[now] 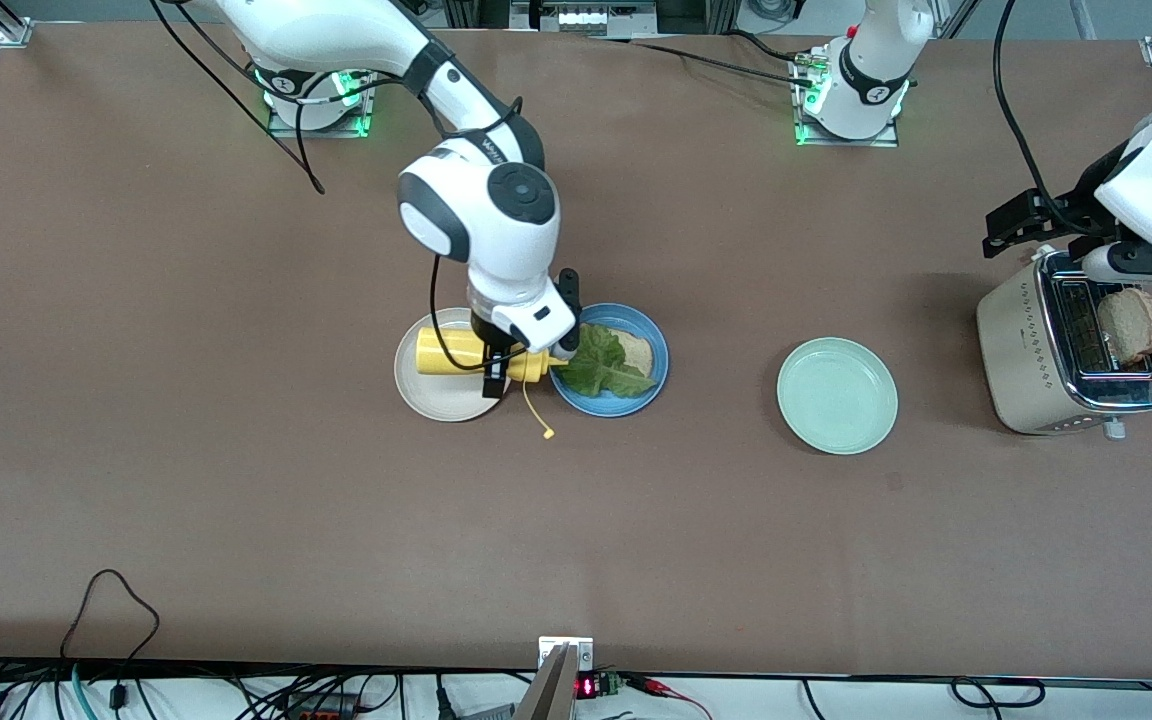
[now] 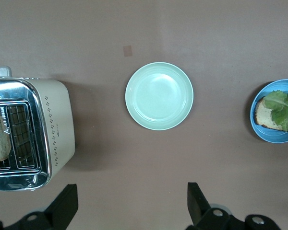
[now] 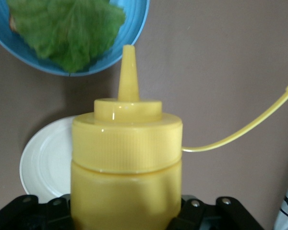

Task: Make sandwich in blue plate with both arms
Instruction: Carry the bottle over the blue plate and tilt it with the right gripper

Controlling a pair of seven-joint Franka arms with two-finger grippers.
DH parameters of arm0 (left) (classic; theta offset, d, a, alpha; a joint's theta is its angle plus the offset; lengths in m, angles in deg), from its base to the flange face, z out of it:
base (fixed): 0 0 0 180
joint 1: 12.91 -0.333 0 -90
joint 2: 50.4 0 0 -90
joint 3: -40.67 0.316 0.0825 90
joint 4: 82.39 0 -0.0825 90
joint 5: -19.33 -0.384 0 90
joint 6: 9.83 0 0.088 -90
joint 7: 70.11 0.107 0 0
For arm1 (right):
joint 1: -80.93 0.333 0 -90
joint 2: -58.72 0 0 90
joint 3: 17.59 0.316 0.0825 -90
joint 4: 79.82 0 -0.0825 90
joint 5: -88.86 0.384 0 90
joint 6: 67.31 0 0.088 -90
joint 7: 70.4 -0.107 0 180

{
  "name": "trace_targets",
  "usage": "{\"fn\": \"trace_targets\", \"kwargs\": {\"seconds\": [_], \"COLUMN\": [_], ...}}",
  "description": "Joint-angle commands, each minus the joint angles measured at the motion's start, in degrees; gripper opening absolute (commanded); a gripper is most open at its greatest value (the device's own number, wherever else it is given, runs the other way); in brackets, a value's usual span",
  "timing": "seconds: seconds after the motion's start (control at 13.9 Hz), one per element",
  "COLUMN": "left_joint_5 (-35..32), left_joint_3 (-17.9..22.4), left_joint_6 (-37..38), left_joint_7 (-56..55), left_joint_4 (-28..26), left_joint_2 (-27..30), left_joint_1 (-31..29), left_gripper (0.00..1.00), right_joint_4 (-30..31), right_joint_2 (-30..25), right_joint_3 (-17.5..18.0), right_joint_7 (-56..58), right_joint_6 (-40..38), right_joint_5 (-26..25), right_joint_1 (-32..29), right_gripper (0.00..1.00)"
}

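Yellow mustard bottle point(image 3: 126, 163) clamped sideways in my right pincer point(image 1: 496, 372) over cream plate point(image 1: 436, 390) | blue plate point(image 1: 636, 395) beside: limp lettuce point(image 1: 604, 362) on toast point(image 1: 634, 350) | left pincer point(image 2: 132, 201) apart above toaster point(image 1: 1056, 360); its crumbly slice point(image 1: 1131, 325) needs edge grip.

yellow bottle point(image 1: 461, 355), mid-blue plate point(image 1: 656, 372), green lettuce point(image 1: 604, 362) on tan toast point(image 1: 635, 350), cream-white plate point(image 1: 433, 392), mint plate point(image 1: 837, 395), cream/chrome toaster point(image 1: 1021, 345) (dotted side pattern).
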Motion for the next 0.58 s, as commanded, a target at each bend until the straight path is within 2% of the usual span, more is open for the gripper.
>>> {"fn": "trace_targets", "kwargs": {"seconds": [0.0, 0.22, 0.36, 0.5], "left_joint_5": [-0.62, -0.62, -0.62, -0.62], "left_joint_3": [0.12, 0.12, 0.12, 0.12], "left_joint_6": [0.83, 0.74, 0.74, 0.83], "left_joint_7": [1.06, 1.06, 1.06, 1.06], "left_joint_4": [-0.18, -0.18, -0.18, -0.18], "left_joint_2": [0.73, 0.73, 0.73, 0.73], "left_joint_1": [0.02, 0.02, 0.02, 0.02], "left_gripper": [1.00, 1.00, 1.00, 1.00], "right_joint_4": [-3.45, -9.78, -10.50, -10.50], "right_joint_2": [2.02, 6.50, 7.30, 7.83], "right_joint_3": [-1.28, -2.15, -4.87, -5.67], "right_joint_7": [-0.97, -0.88, -0.88, -1.05], "right_joint_6": [-5.08, -10.71, -10.99, -10.99], "right_joint_5": [-4.86, -9.00, -9.09, -9.09], "right_joint_1": [3.44, 7.04, 9.68, 10.83], "right_gripper": [0.34, 0.34, 0.34, 0.34]}}
